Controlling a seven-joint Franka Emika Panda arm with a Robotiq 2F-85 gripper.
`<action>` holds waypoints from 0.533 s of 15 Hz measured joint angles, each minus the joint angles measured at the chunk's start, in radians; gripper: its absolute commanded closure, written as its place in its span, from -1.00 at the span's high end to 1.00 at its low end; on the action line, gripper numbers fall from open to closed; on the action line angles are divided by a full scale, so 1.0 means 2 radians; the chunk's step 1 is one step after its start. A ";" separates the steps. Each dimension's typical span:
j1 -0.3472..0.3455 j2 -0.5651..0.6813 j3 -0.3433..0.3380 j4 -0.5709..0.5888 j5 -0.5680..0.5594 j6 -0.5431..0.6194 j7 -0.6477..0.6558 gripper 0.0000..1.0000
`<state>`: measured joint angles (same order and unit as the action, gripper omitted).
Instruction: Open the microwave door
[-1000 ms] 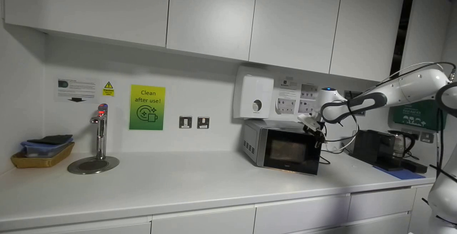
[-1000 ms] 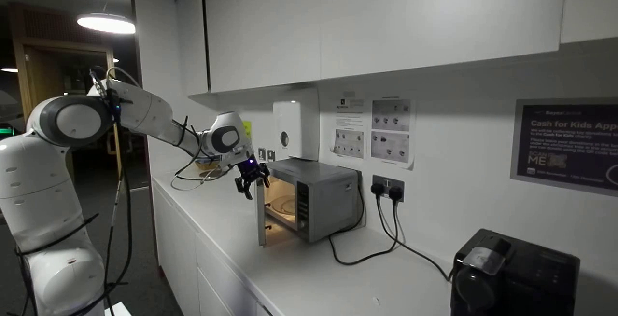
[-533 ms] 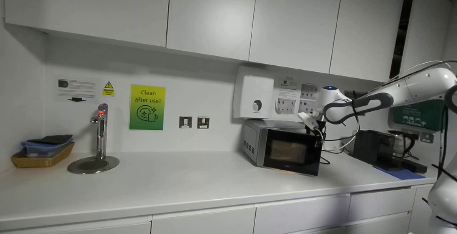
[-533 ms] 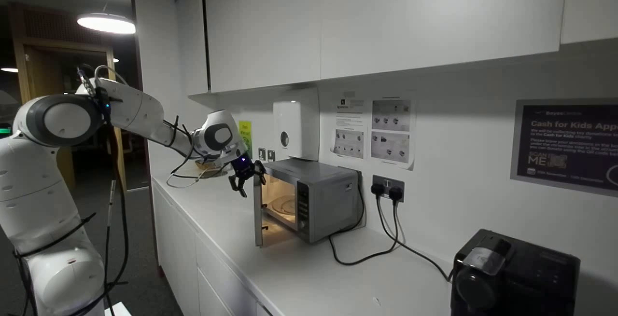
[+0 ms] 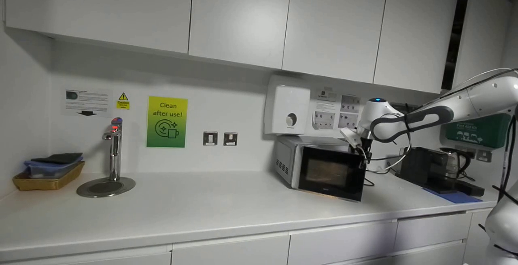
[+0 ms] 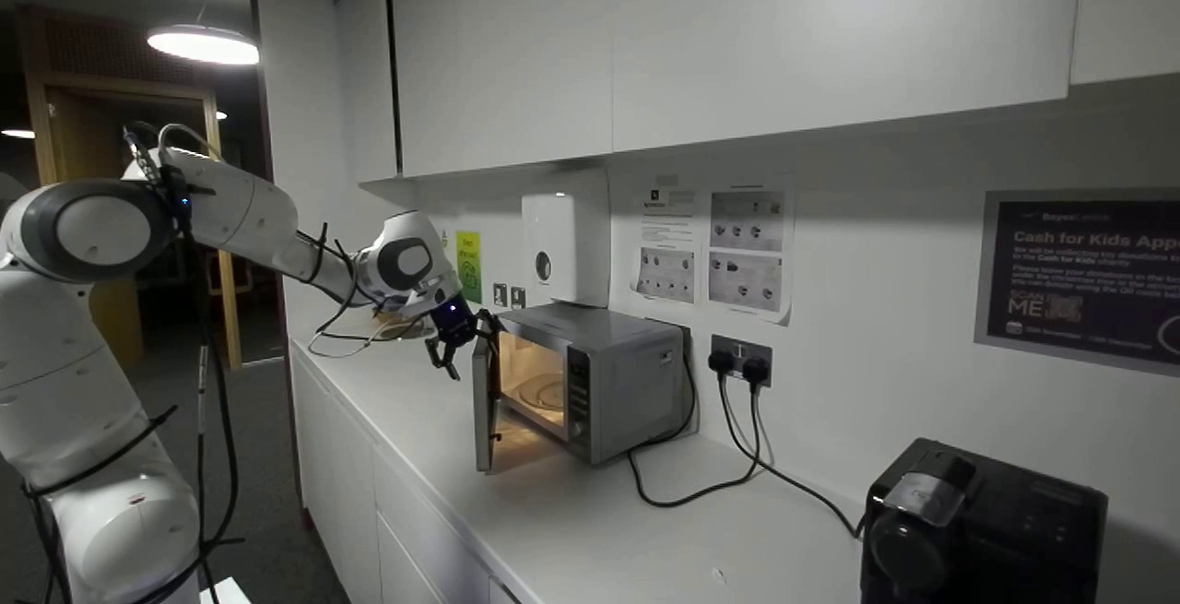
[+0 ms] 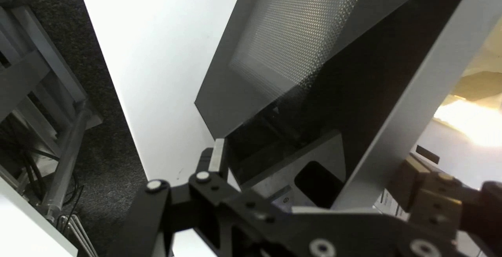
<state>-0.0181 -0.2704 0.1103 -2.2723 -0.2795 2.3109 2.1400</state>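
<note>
The microwave (image 6: 636,383) is a silver-grey box on the counter, lit inside, with its turntable showing in an exterior view. The microwave door (image 6: 484,410) stands partly open. Its dark glass front shows in an exterior view (image 5: 327,172) and in the wrist view (image 7: 364,76). My black gripper (image 6: 470,350) is open at the top of the door's free edge. In the wrist view, the fingers of the gripper (image 7: 317,159) are wide apart. One is on the glass side, the other by the silver edge on the lit inner side. Whether that finger touches the door is unclear.
A white dispenser (image 5: 289,109) hangs on the wall behind the microwave. Overhead cabinets (image 6: 737,41) run above. Cables and plugs (image 6: 737,364) lie right of the microwave, with a black appliance (image 6: 977,530) beyond. A tap (image 5: 115,151) and a basket (image 5: 50,178) stand farther along the counter.
The gripper and arm have moved slightly, leftward in an exterior view. The door's free edge has swung a little further out with the gripper.
</note>
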 measured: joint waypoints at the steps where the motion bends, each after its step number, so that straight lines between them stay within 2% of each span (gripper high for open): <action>1: 0.000 -0.003 0.001 -0.004 0.000 0.001 0.008 1.00; 8: 0.000 -0.020 0.009 -0.020 0.000 0.005 0.055 1.00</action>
<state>-0.0181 -0.3097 0.1279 -2.3118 -0.2789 2.3210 2.2500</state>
